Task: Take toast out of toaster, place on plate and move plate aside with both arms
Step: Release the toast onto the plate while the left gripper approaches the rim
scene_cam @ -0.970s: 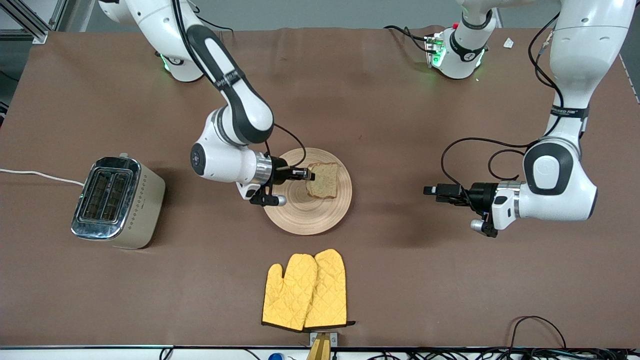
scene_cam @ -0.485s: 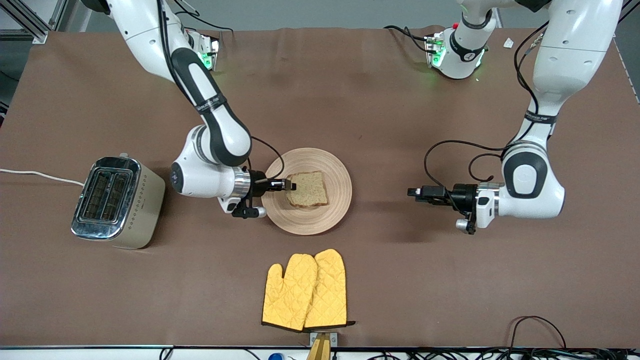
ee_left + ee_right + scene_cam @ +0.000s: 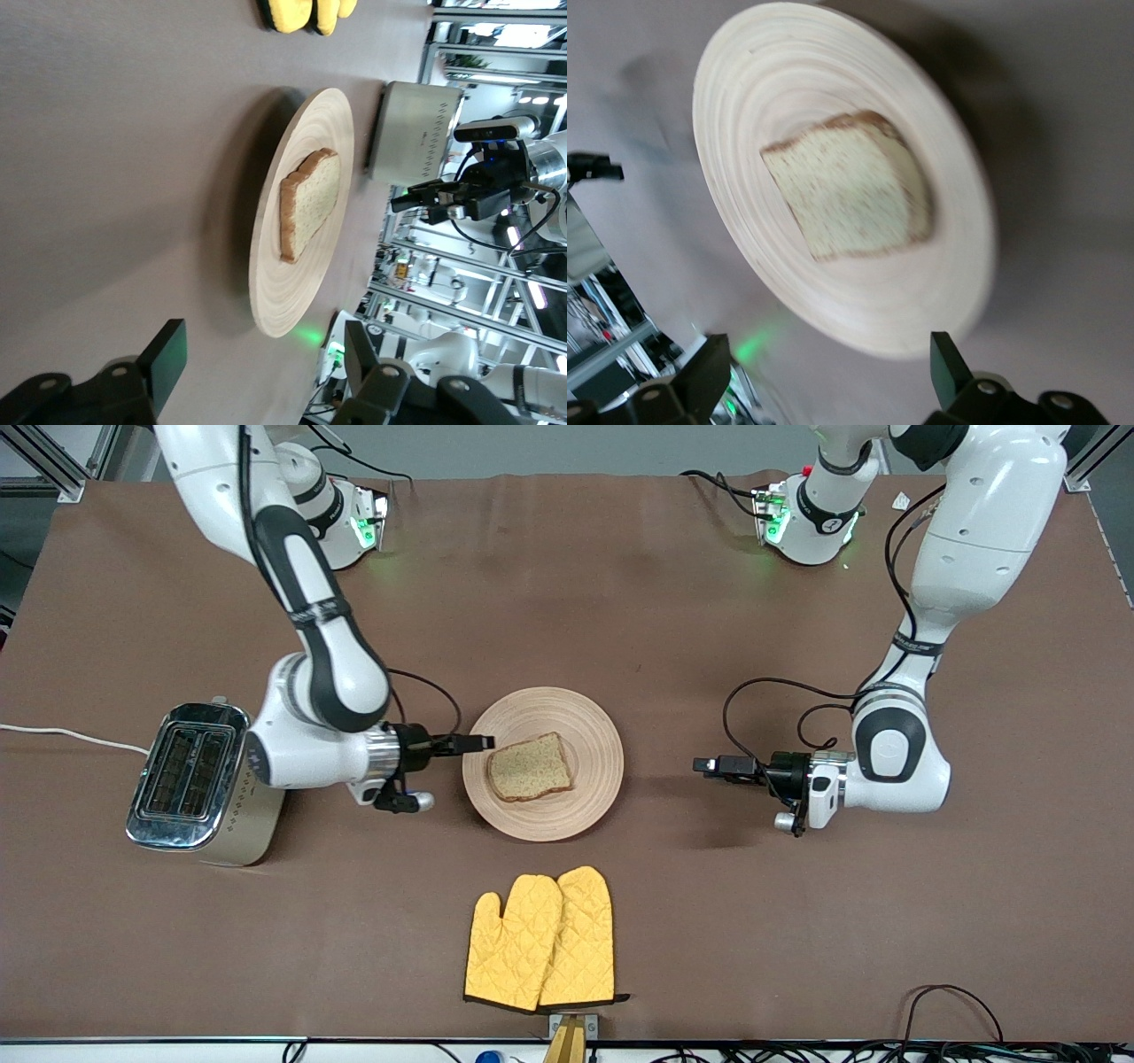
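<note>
The toast (image 3: 529, 768) lies flat on the round wooden plate (image 3: 594, 735) in the middle of the table. My right gripper (image 3: 479, 741) is open and empty, well above the table at the plate's rim on the side toward the right arm's end. Its wrist view shows the toast (image 3: 850, 186) on the plate (image 3: 771, 80) ahead of its spread fingers (image 3: 709, 367). My left gripper (image 3: 706, 764) is open and empty, low over the table, apart from the plate toward the left arm's end. Its wrist view shows the plate (image 3: 292, 292) edge-on with the toast (image 3: 310, 204).
A silver toaster (image 3: 208, 784) stands toward the right arm's end, close to the right arm's wrist. A pair of yellow oven mitts (image 3: 540, 939) lies nearer the front camera than the plate. Cables run along the table's front edge.
My right gripper let go of the toast and drew back off the plate toward the toaster. The toast now lies flat. My left gripper moved closer to the plate.
</note>
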`<state>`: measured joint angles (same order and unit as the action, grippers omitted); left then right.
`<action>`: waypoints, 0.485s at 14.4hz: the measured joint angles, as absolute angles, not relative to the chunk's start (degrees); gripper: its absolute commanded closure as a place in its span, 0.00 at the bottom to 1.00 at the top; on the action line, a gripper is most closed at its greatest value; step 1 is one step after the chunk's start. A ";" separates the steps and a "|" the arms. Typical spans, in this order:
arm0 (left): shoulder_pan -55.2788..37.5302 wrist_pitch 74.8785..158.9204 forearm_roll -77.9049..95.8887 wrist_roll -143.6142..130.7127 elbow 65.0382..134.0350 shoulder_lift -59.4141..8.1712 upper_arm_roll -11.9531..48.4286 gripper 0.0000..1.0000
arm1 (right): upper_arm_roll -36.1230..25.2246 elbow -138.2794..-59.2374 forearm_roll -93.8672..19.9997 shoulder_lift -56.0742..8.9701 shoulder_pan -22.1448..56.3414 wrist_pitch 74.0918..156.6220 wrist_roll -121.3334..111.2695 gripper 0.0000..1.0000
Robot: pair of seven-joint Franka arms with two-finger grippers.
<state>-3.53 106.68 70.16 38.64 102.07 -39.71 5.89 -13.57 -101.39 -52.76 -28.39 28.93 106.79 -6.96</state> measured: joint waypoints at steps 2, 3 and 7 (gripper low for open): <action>-5.02 108.48 72.54 40.36 102.08 -40.70 5.96 0.22 | -16.40 -101.32 -43.79 -24.13 28.46 101.47 -5.41 0.00; -5.90 109.50 73.69 40.84 102.10 -41.12 5.99 0.23 | -16.83 -101.26 -36.76 -21.44 28.31 100.50 -3.39 0.00; -8.76 111.29 78.14 45.62 102.14 -43.30 6.04 0.27 | -17.50 -99.59 -12.61 -9.77 27.97 97.84 2.20 0.00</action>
<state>-8.76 111.29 78.14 45.62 102.14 -43.30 6.04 -17.50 -99.59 -12.61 -9.77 27.97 97.84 2.20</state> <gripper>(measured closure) 0.247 0.000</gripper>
